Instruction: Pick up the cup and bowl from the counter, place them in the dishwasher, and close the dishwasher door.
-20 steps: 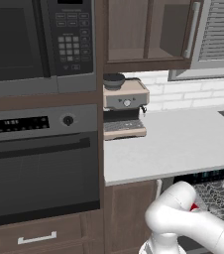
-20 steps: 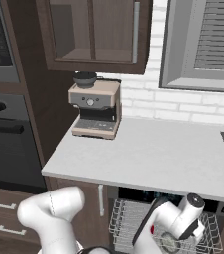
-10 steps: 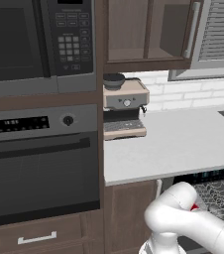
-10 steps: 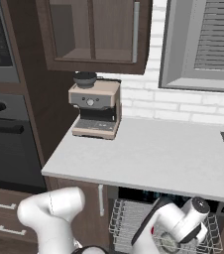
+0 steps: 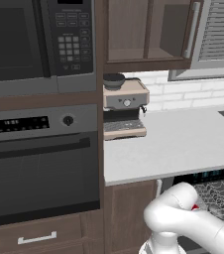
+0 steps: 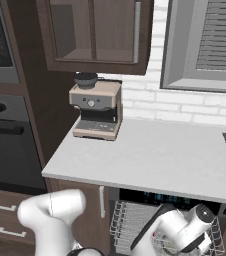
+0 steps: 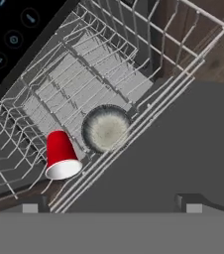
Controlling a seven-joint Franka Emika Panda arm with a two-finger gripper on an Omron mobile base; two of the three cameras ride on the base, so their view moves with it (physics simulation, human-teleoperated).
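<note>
In the hand view the red cup (image 7: 61, 155) lay at nine o'clock of the bowl (image 7: 105, 128), both in the dishwasher's wire rack (image 7: 79, 79); the gripper (image 7: 109, 208) fingers stood released, grasping nothing.

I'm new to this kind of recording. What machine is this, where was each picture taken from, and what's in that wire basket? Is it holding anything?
It is a white robot arm on a driving base in a rendered kitchen. Two cameras on the base look forward over the arm, from its left and its right. They show the counter with an espresso machine and, below it, the open dishwasher. The third camera sits on the hand and looks down into the dishwasher's wire rack. There a red cup lies tipped over beside the grey bowl. The gripper is open and holds nothing. The dishwasher door is still down.
</note>
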